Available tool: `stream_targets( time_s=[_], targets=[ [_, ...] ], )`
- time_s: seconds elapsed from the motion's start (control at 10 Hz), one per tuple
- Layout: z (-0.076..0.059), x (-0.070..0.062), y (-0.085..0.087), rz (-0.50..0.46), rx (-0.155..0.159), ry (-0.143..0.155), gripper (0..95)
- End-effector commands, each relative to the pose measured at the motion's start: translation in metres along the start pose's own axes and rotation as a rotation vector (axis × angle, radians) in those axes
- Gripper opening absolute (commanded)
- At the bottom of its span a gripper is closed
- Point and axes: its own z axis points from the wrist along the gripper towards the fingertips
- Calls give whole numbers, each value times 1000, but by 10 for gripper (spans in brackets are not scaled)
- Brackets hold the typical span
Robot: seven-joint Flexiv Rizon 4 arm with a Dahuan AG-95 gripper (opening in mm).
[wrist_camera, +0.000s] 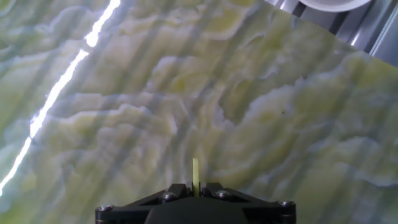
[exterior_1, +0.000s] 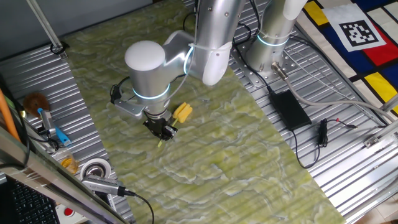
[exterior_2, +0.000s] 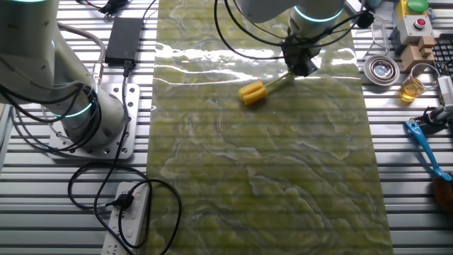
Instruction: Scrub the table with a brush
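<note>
The brush has a chunky yellow head (exterior_1: pixel 183 112) and a thin yellow-green handle (exterior_2: pixel 279 82). It lies low over the green-yellow marbled table (exterior_1: pixel 236 155). My gripper (exterior_1: pixel 163 130) is shut on the handle's end, with the head sticking out to the side toward the table's middle. In the other fixed view the head (exterior_2: pixel 252 93) rests on the table (exterior_2: pixel 269 184) to the lower left of my gripper (exterior_2: pixel 300 65). In the hand view the handle's tip (wrist_camera: pixel 195 172) pokes out between the closed fingers of my gripper (wrist_camera: pixel 195 188); the head is out of view there.
Ribbed grey metal panels surround the table. A brown fuzzy brush (exterior_1: pixel 36 101) with a blue handle, a round metal bowl and a jar (exterior_2: pixel 411 88) sit at one side. A black power brick (exterior_1: pixel 288 109) and cables lie by the arm's base (exterior_1: pixel 268 56).
</note>
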Motion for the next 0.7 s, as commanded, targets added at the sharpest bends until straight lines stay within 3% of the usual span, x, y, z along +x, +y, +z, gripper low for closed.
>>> stream_targets(
  time_s=[0.1,0.7],
  targets=[
    [-6,1,-6,-48,14,16,0],
    [-13,5,-17,-259,129,55,0]
  ],
)
